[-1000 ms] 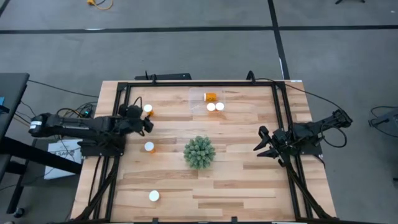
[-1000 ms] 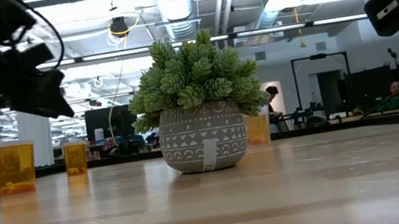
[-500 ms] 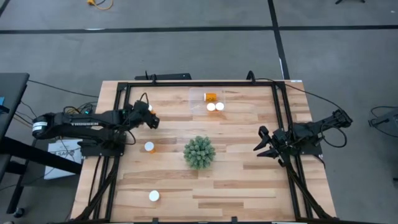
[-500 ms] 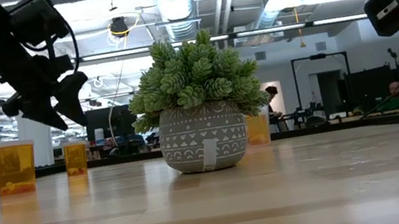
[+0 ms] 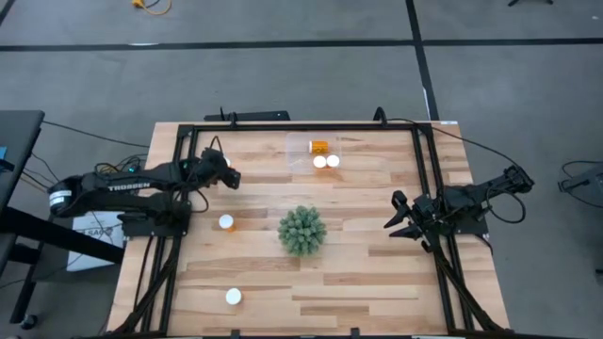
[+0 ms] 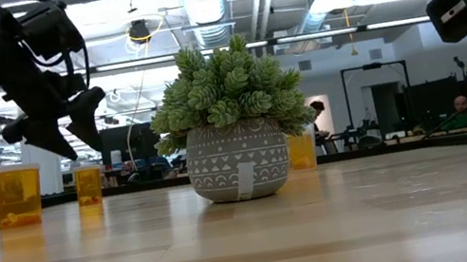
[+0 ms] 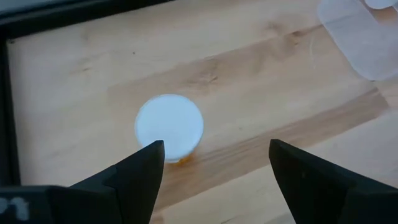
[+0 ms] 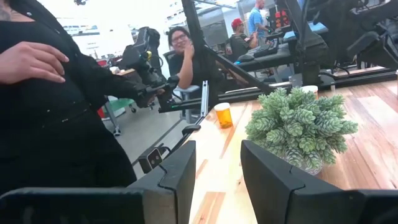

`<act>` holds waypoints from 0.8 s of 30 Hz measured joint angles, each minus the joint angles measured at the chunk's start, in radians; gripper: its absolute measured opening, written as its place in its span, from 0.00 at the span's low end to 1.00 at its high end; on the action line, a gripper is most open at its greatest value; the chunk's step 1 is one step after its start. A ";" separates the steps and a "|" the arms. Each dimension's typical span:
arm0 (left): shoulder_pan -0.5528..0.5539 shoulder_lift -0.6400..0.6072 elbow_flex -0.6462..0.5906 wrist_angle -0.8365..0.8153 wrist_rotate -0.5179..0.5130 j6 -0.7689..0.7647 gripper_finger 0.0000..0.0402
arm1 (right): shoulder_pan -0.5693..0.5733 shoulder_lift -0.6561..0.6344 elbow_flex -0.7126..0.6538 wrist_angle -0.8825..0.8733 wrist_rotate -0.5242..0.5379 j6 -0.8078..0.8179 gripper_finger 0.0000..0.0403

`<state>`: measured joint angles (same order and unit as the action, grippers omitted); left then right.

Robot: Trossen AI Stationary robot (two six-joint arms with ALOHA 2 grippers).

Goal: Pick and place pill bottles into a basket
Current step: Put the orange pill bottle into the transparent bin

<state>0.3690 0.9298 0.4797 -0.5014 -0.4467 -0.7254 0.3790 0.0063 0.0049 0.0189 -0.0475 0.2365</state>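
An upright pill bottle (image 7: 169,123), orange with a white cap, stands on the table at the far left. My left gripper (image 7: 216,146) hovers open above it, slanting down; the cap lies close to one finger, not between the two. From the high view this gripper (image 5: 229,177) hides the bottle; the low view shows it (image 6: 72,142) above the bottle (image 6: 89,185). The clear basket (image 5: 300,143) at the far middle holds three bottles, one lying (image 5: 320,146). Two more bottles (image 5: 226,222) (image 5: 234,297) stand loose. My right gripper (image 5: 396,222) waits at the right, partly open and holding nothing.
A spiky green plant (image 5: 301,231) in a grey pot stands mid-table, between the loose bottles and my right arm. A black frame (image 5: 301,126) borders the table's far and side edges. People sit and stand beyond the table's left edge (image 8: 56,93).
My left gripper has swung toward the far edge, from beside the far-left bottle to over it, and has rolled at the wrist. The bottle, plain in the high view a second ago, is now covered by the gripper.
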 joint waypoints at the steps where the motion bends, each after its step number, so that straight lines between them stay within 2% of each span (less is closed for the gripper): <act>1: 0.008 0.000 0.000 0.001 0.008 0.001 0.70 | 0.000 0.000 0.000 0.000 0.000 0.000 0.30; 15: 0.047 0.000 0.000 0.031 0.020 0.081 0.70 | 0.000 0.000 0.000 0.000 0.000 0.000 0.30; 24: 0.078 0.000 0.000 0.036 0.094 0.091 0.70 | 0.000 0.000 0.000 0.000 0.000 0.000 0.30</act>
<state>0.4465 0.9298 0.4797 -0.4652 -0.3528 -0.6344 0.3791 0.0063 0.0048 0.0189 -0.0475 0.2366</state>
